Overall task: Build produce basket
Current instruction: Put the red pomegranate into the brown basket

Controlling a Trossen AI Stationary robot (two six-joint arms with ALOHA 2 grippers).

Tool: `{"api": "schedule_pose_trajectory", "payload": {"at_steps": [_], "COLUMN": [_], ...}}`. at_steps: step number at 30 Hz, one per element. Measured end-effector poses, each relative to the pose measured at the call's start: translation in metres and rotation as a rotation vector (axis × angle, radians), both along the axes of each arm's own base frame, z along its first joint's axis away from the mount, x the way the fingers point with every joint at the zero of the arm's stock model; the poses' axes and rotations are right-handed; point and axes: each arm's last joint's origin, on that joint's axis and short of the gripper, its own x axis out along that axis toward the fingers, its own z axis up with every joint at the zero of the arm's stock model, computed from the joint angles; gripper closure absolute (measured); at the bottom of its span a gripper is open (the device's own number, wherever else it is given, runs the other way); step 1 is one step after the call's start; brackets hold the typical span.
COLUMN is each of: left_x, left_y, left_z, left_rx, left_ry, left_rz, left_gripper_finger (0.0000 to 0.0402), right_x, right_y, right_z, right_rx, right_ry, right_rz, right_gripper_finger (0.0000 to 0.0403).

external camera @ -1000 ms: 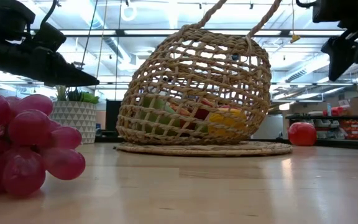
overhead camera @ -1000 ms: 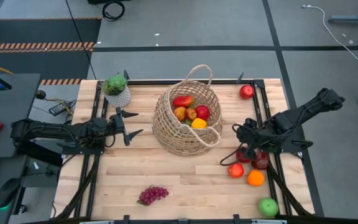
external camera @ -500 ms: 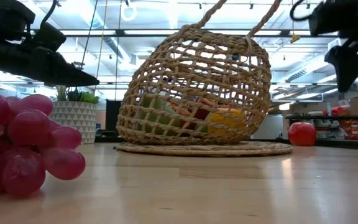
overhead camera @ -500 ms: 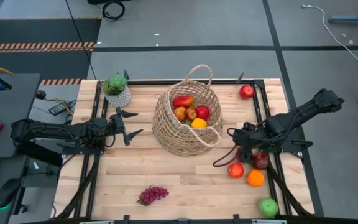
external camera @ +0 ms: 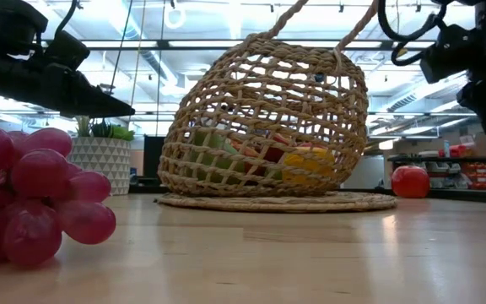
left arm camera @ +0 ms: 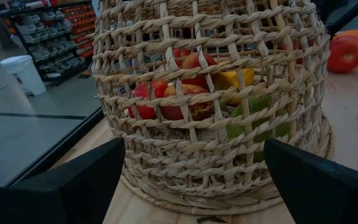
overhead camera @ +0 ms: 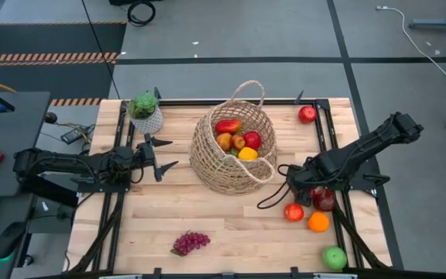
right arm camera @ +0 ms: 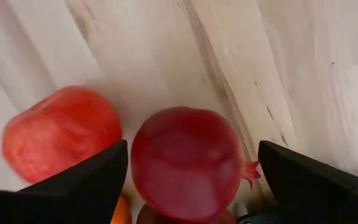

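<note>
Left gripper (overhead camera: 159,157) waits wide open and empty just beside the basket (overhead camera: 227,167), which stands mid-table with several pieces of produce inside. Right of it, my right gripper (overhead camera: 291,184) has moved a little toward the front of the table and lowered over the dark red fruit (right arm camera: 188,162), fingers spread and holding nothing. Judgement: a pick is being set up; red apple (overhead camera: 293,211), orange (overhead camera: 318,222) and green apple (overhead camera: 334,257) remain outside
</note>
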Motion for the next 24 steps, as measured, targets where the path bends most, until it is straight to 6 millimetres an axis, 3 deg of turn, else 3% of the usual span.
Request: {"api": "schedule_pose_trajectory", "payload": {"at_steps": [11,24], "left_x": [0.000,0.000], "left_y": [0.000,0.000], "left_z": [0.000,0.000], "left_rx": [0.000,0.000], "left_ry": [0.000,0.000], "left_rz": [0.000,0.000], "left_gripper_finger": [0.0011,0.0011], "right_x": [-0.017,-0.019], "right_y": [0.000,-0.001], "right_z": [-0.029,-0.030], "right_rx": [0.041,0.051], "right_ry": [-0.030,-0.045], "right_rz": [-0.142,-0.214], "right_gripper_finger": [0.0038,0.0042]}}
